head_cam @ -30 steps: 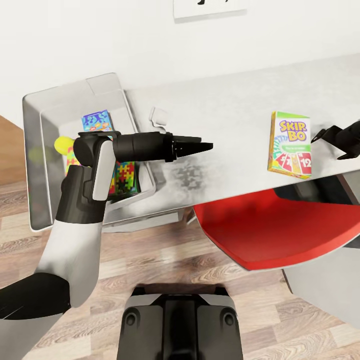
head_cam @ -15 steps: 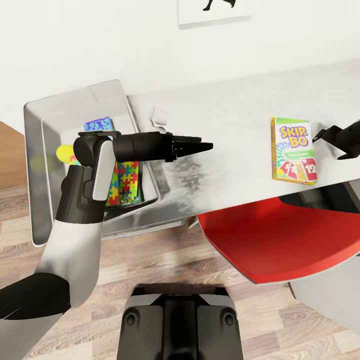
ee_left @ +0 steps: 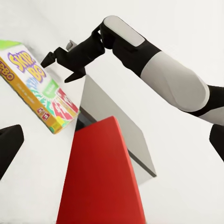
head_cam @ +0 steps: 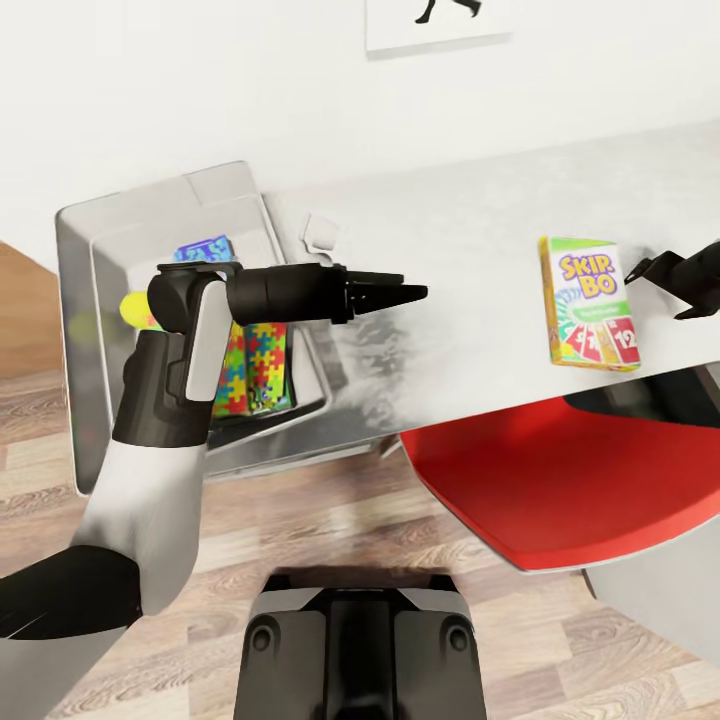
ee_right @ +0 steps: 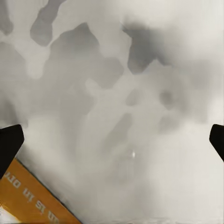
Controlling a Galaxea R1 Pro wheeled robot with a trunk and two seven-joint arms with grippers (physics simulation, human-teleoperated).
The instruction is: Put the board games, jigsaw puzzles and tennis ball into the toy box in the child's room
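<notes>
Camera shift only; no object displaced.

Across the last second the head view pans, so the whole scene slides: the toy box and the wall picture drift rightward and down in frame, and the Skip-Bo board game appears slightly rotated and lower. Relative to the table, everything holds position. Both arms keep the same pose in frame, moving with the camera.

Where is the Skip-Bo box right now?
In the head view the Skip-Bo box lies flat on the table, near its front edge above the red chair, just beside the right gripper.
</notes>
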